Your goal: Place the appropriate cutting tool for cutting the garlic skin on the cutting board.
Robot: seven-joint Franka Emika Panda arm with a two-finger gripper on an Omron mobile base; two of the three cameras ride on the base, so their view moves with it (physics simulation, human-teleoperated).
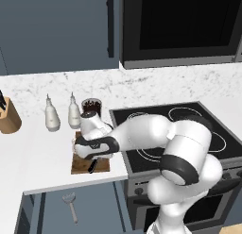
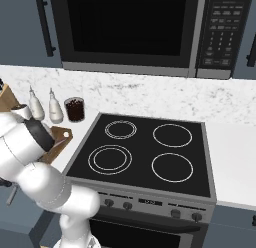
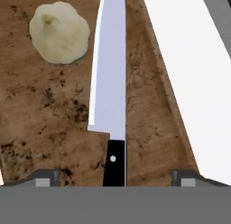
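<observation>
One dark cutting board (image 3: 49,110) lies on the white counter (image 1: 42,157) under my arm, two white bottles (image 1: 52,116) and one dark glass (image 1: 91,106) standing behind it. On the board lie one knife (image 3: 109,78), blade flat, and one garlic (image 3: 59,32) just beside it. My gripper (image 3: 116,179) hangs over the black handle, fingers spread wide and grasping nothing.

Two white bottles (image 1: 62,113), a dark cup (image 1: 91,105) and a knife block (image 1: 8,116) stand beside the stove (image 2: 145,154).
</observation>
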